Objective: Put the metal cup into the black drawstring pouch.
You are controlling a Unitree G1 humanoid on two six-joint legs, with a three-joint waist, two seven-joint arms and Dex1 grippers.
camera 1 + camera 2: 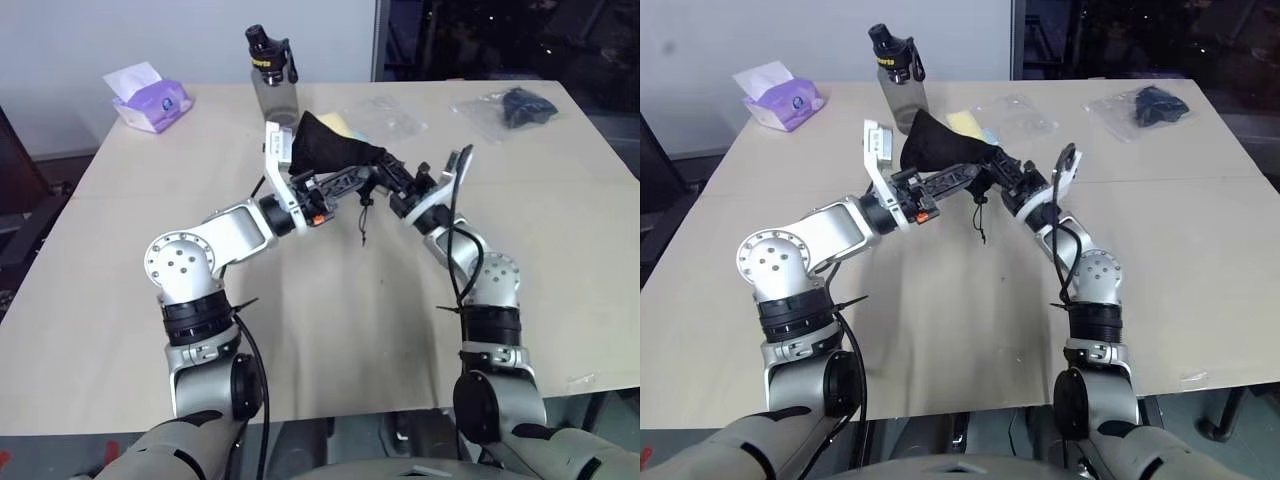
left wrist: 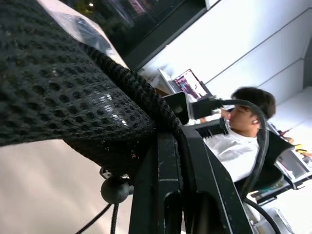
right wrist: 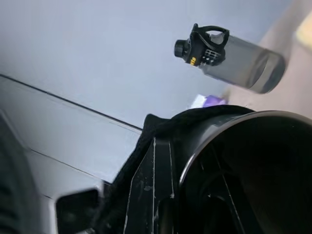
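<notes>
Both arms meet above the middle of the pale, smooth bench (image 1: 120, 330), holding the black drawstring pouch (image 1: 330, 150) up off its surface between them. The pouch is soft matte fabric with an open mesh weave, bulging into a rounded, pointed lump. The left pincer (image 1: 365, 178) is clamped shut on the pouch's gathered edge, its flat black fingers (image 2: 168, 185) pressed into the cloth. The right pincer (image 1: 395, 185) is nearly closed too, gripping the pouch from the opposite side. A thin black cord (image 1: 363, 225) with a round bead hangs loose below the pouch.

In the right wrist view a curved shiny rim, the metal cup (image 3: 214, 134), sits inside the dark fabric, its hollow in shadow.

Near the far edge stand a tall grey translucent bottle (image 1: 272, 72) with a black cap, and toward the far left corner a purple tissue pack (image 1: 150, 100). A clear plastic bag (image 1: 510, 108) with something dark lies at the far right corner.
</notes>
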